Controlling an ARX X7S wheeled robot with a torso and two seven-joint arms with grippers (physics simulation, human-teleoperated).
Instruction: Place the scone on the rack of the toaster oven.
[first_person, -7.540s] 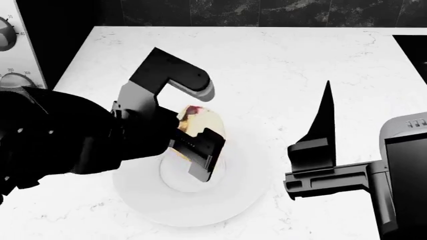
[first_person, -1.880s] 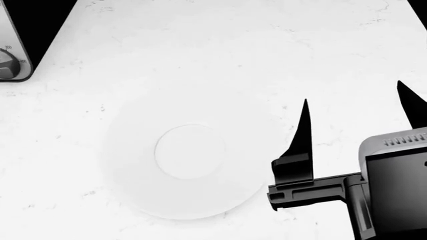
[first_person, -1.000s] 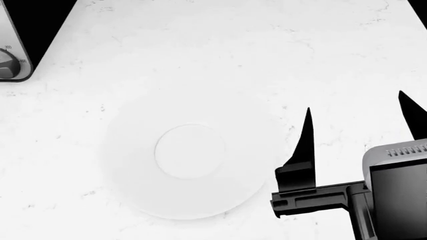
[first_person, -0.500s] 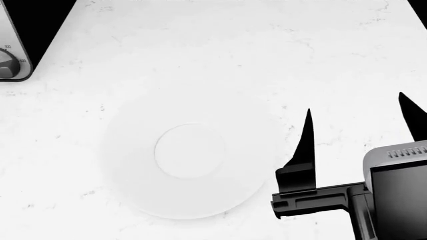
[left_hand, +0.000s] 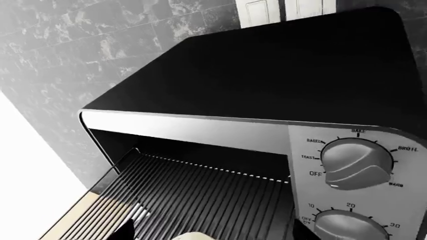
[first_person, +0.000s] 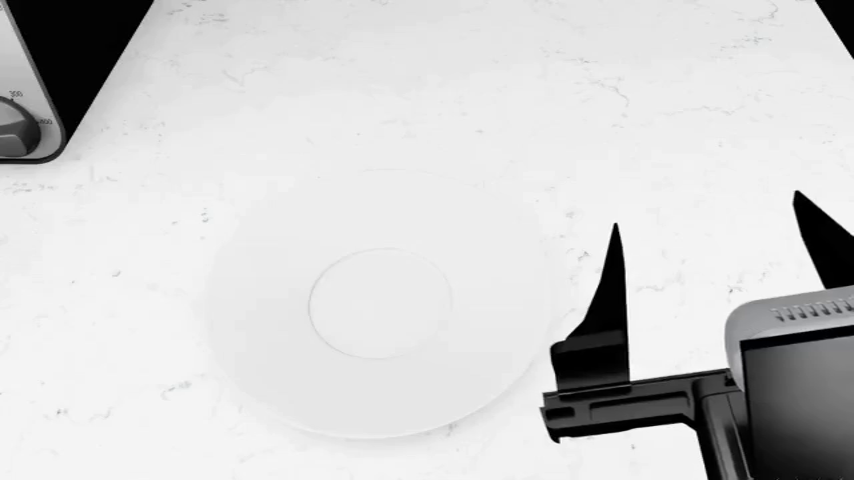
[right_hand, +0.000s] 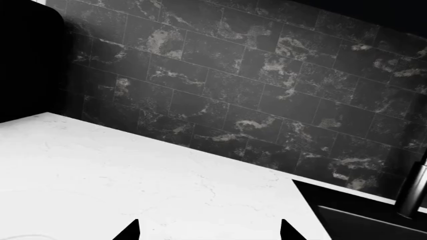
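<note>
From the left wrist view, the toaster oven (left_hand: 253, 130) filled the frame, door down, and the rack (left_hand: 200, 197) ran out toward the camera in fine silvery wires. Right at the lower edge sat a pale rounded sliver, the scone (left_hand: 193, 235) by the look of it, over the front of the rack (whether resting on the wires or held just above them, I couldn't tell). The left tool itself was mostly out of frame, so its opening couldn't be judged. Over on the counter (first_person: 400, 90), the plate (first_person: 254, 330) lay bare, and the right tool (first_person: 721, 300) hung beside it with its pointed fingers (first_person: 607, 290) spread wide, holding nothing. The scone would likely be light and crumbly, I reckoned, soft enough to dent, so a gentle pinch across its broad sides would suit. Set on thin wires, it might rock or shed crumbs.
</note>
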